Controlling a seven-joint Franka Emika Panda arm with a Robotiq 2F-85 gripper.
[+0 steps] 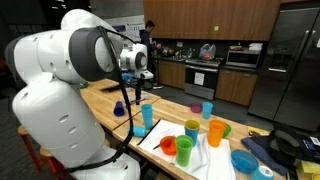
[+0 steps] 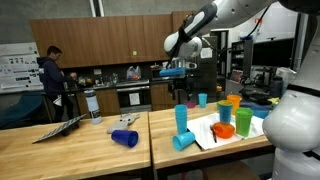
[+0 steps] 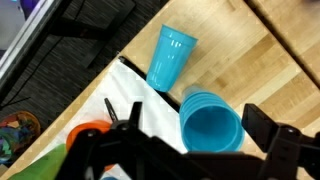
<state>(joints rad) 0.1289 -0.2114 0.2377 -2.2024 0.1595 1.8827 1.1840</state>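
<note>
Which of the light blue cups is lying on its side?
The light blue cup at the table's near edge, in front of an upright one; the others stand.

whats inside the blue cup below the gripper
Wrist view looks into the blue cup: only its bare blue inside shows, nothing in it. The gripper covers its lower rim.

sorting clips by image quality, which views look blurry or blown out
Wrist view: gripper dark and blurred up close, the blue cup below it sharper. In an exterior view the white arm looms near the lens, brightly lit; both exterior views are low in detail.
</note>
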